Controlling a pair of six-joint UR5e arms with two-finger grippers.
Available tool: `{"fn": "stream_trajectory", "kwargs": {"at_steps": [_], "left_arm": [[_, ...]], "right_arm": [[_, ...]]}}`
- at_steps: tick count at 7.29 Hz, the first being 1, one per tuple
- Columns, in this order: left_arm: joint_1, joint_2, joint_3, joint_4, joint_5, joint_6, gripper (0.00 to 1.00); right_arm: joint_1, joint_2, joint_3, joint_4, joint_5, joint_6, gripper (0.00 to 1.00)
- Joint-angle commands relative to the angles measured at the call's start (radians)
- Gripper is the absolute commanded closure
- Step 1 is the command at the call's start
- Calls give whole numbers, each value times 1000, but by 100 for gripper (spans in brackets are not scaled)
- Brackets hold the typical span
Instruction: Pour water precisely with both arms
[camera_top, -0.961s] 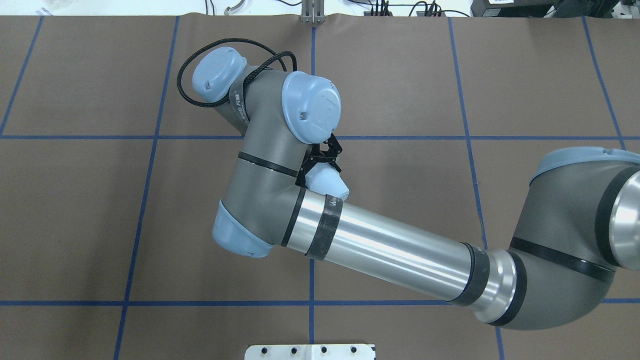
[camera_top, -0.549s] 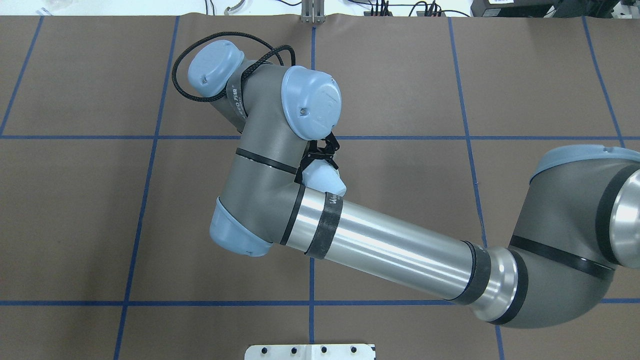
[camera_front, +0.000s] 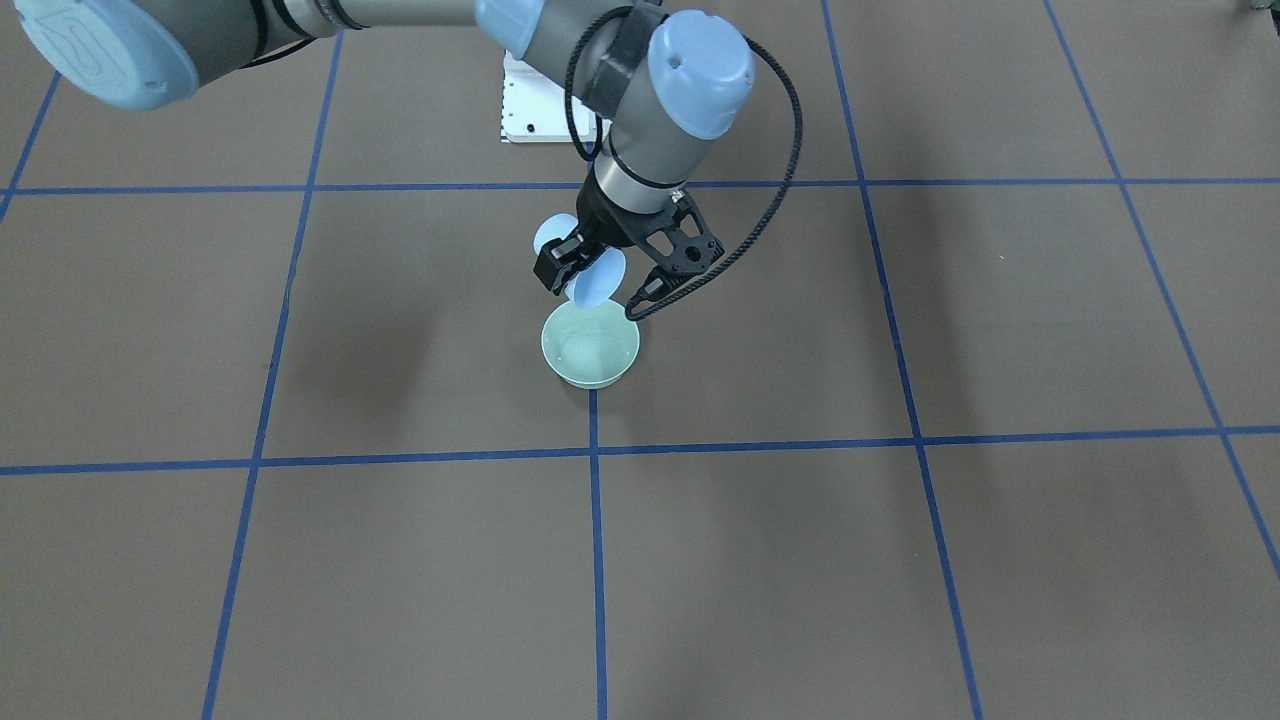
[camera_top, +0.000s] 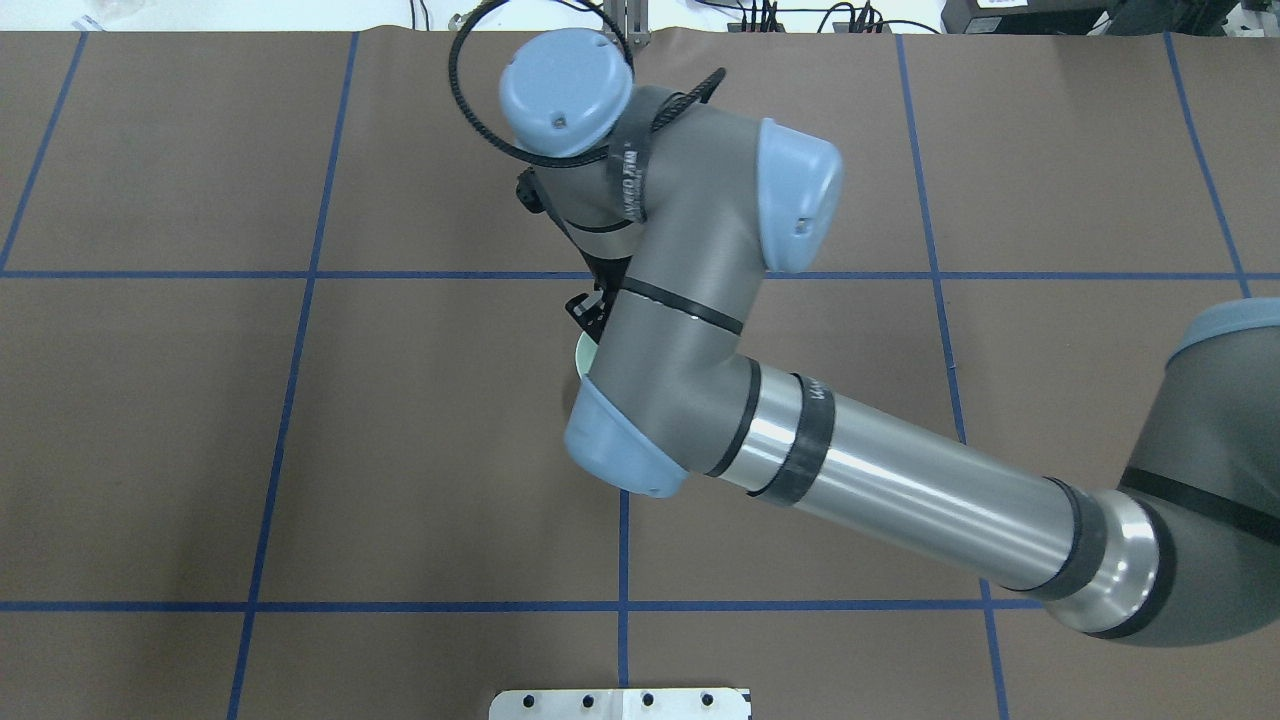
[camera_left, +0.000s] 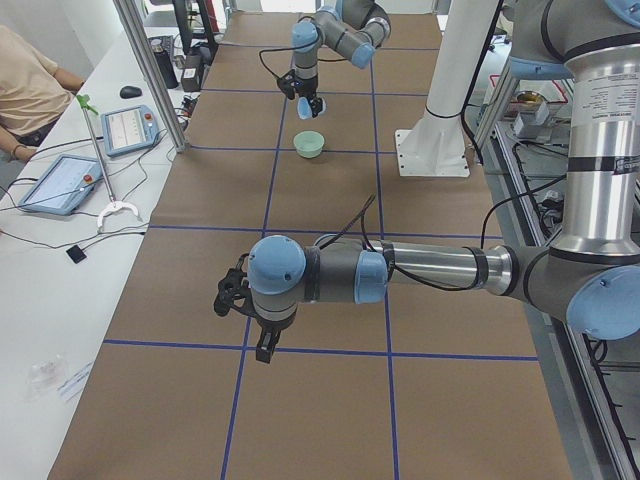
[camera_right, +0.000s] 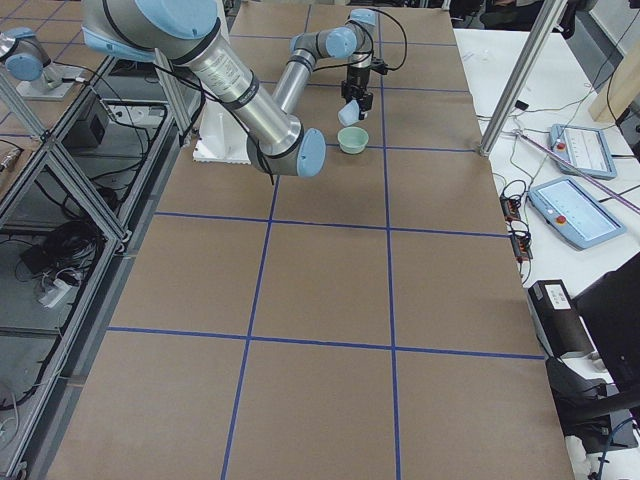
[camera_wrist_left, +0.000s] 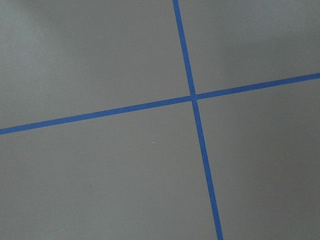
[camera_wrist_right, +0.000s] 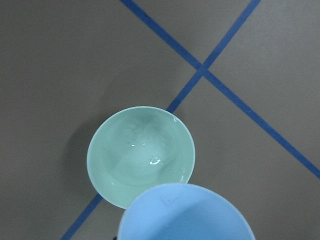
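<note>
Right gripper (camera_front: 598, 287) clamped on blue cup (camera_front: 592, 280), tipped just above green bowl (camera_front: 590, 352). Left gripper (camera_left: 246, 322) far left of bowl, over table (camera_left: 150, 300); it is wide open

**Work cell, surroundings only.** A matte brown table covering (camera_front: 900, 560) is divided into large rectangles by blue tape lines (camera_front: 598, 560). The light is even and casts soft shadows. A white bolted base plate (camera_top: 620, 705) lies at the table's edge and carries a white pedestal (camera_left: 447, 100). Along one long side runs a white workbench (camera_left: 40, 300) bearing two tablet-like control pendants (camera_left: 58, 184) and a black computer mouse (camera_left: 130, 92), with a person in a beige shirt (camera_left: 25, 85) seated at it. Aluminium profile posts (camera_left: 150, 70) stand at the bench's edge. On the opposite side an aluminium frame (camera_right: 60, 168) stands beside tangled black cables (camera_right: 65, 255)
</note>
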Motion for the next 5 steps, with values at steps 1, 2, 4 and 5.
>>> {"fn": "stream_trajectory", "kwargs": {"at_steps": [1,2,4,5], "left_arm": [[18,-38,-37,-41,-22,-207,0],[30,-38,-54,-100,-24,-304,0],[139,-40,-54,-327,-19,-416,0],[185,-41,-62,-410,-20,-517,0]], "right_arm": [[113,-159,198,152,-4,53,100],[167,-222,222,250,-5,54,100],[268,-341,221,448,-4,92,100],[299,-387,219,517,-5,108,100]]}}
